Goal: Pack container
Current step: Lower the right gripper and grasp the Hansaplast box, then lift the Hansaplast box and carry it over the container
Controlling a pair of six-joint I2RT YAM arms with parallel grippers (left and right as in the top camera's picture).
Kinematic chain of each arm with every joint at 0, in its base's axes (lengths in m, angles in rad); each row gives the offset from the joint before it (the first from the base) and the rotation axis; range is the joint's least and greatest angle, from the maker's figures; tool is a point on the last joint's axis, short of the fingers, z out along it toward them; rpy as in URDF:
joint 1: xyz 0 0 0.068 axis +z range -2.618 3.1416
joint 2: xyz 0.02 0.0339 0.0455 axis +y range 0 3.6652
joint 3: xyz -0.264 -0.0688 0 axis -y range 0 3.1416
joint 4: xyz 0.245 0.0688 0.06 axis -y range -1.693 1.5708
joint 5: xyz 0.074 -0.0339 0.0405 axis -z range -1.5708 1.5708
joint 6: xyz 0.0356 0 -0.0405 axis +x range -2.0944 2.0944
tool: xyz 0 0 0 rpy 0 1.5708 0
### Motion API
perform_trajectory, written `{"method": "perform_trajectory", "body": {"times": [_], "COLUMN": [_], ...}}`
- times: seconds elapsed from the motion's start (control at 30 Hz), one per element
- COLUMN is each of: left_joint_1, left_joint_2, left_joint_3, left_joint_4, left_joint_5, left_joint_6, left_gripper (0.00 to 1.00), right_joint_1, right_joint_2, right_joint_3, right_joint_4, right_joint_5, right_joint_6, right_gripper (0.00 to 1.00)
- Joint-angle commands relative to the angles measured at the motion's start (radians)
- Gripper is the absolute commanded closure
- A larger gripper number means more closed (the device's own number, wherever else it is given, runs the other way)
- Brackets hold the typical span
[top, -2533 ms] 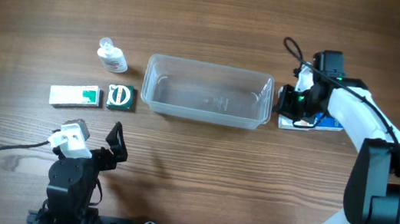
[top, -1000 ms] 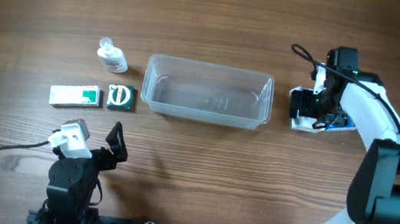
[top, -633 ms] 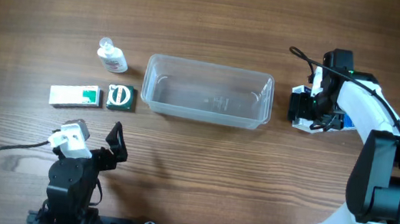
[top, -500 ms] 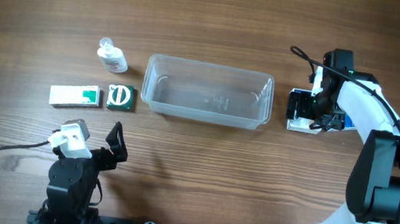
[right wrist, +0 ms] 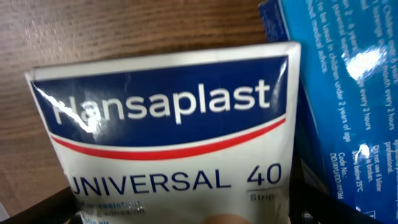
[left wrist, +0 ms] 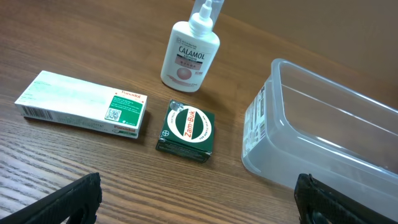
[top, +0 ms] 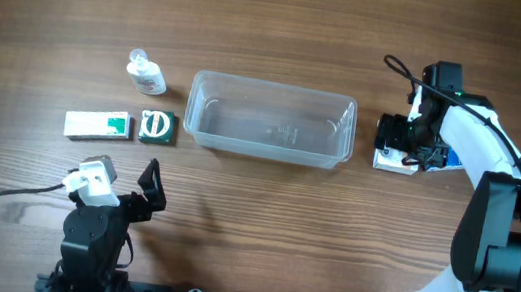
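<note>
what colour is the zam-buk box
Zam-Buk box: dark green with a white circle; left wrist view.

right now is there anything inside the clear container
No, in the overhead view the container shows only its bare see-through bottom, while the Calamol bottle and the Zam-Buk box sit outside it.

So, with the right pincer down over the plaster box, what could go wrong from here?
1. The Hansaplast box lies against a blue box, so the right pincer may catch or drag both.
2. The container stands close beside them; a low carry could knock its rim and shift it.
</note>
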Motion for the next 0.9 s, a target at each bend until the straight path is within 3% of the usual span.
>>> {"method": "perform_trajectory", "body": {"times": [0.0, 0.53, 0.73, 0.87], "left_joint_1": [0.008, 0.008, 0.008, 0.008], "left_joint_2": [-0.009, -0.009, -0.009, -0.009], "left_joint_3": [-0.002, -0.002, -0.002, -0.002], "left_joint_4": [0.003, 0.003, 0.003, 0.003], "left_joint_5": [0.008, 0.008, 0.008, 0.008], "left_joint_6": [0.020, 0.020, 0.020, 0.020], "left_gripper": [0.00, 0.00, 0.00, 0.00], "right_joint_1": [0.011, 0.011, 0.024, 0.057], "right_joint_2": [0.005, -0.027, -0.243, -0.437], "right_joint_3": [0.000, 0.012, 0.063, 0.077], "right_joint_4": [0.011, -0.058, -0.140, -0.182], "right_joint_5": [-0.001, -0.013, -0.020, -0.029], "right_joint_6": [0.033, 0.031, 0.034, 0.076], "right_gripper": [0.06, 0.24, 0.26, 0.33]}}
